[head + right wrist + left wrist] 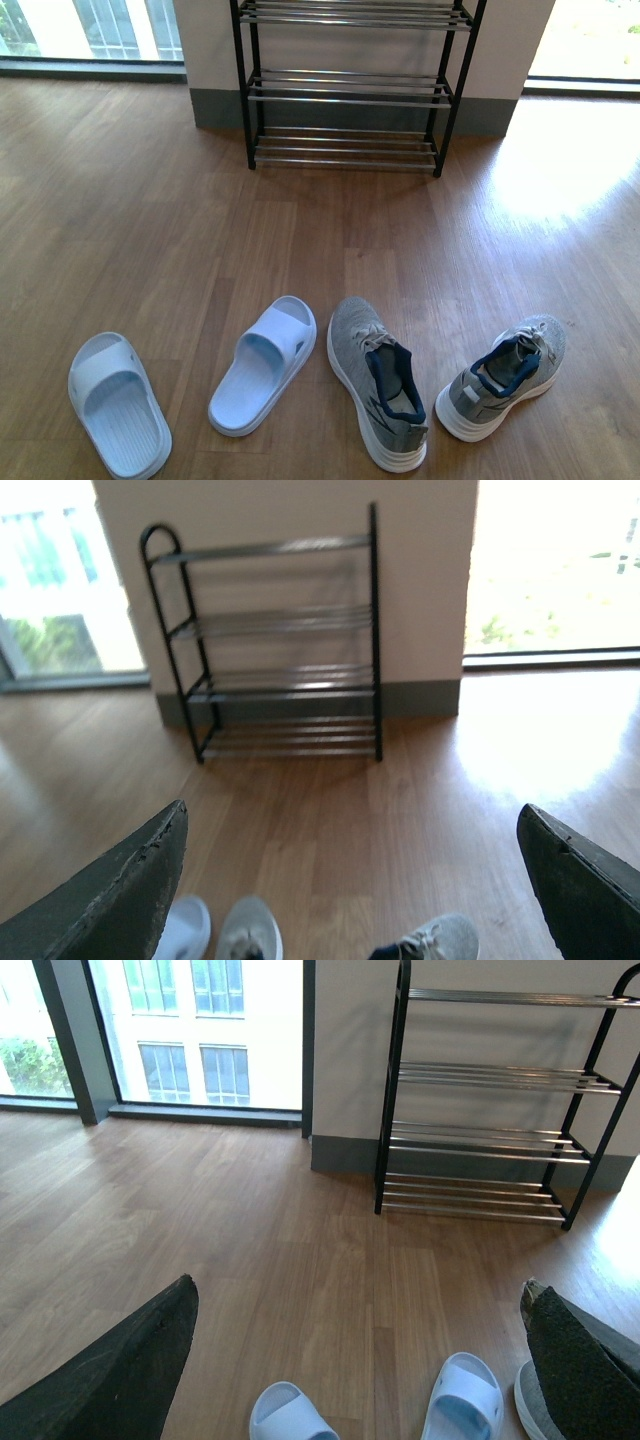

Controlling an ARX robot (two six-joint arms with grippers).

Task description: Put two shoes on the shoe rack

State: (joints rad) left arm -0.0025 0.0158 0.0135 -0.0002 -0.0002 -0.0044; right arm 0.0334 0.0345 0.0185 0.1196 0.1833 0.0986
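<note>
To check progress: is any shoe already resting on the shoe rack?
No, the grey sneakers and blue slides lie on the floor, in front of the shoe rack.

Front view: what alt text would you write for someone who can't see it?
Two pale blue slides and two grey sneakers lie side by side on a wooden floor, slides to the left. Beyond them a black shoe rack with chrome rods stands against the wall.

rack [350, 98]: black-coated metal uprights, shiny chrome rods
sneakers [372, 340]: grey knit cloth, matt; smooth white soles; navy cloth lining
slides [262, 365]: pale blue foam, matt; smooth strap, ribbed footbed
floor [150, 220]: wood-grain planks, satin sheen, glare near the window
claw pads [110, 1380]: dark, matt, rough and grainy
</note>
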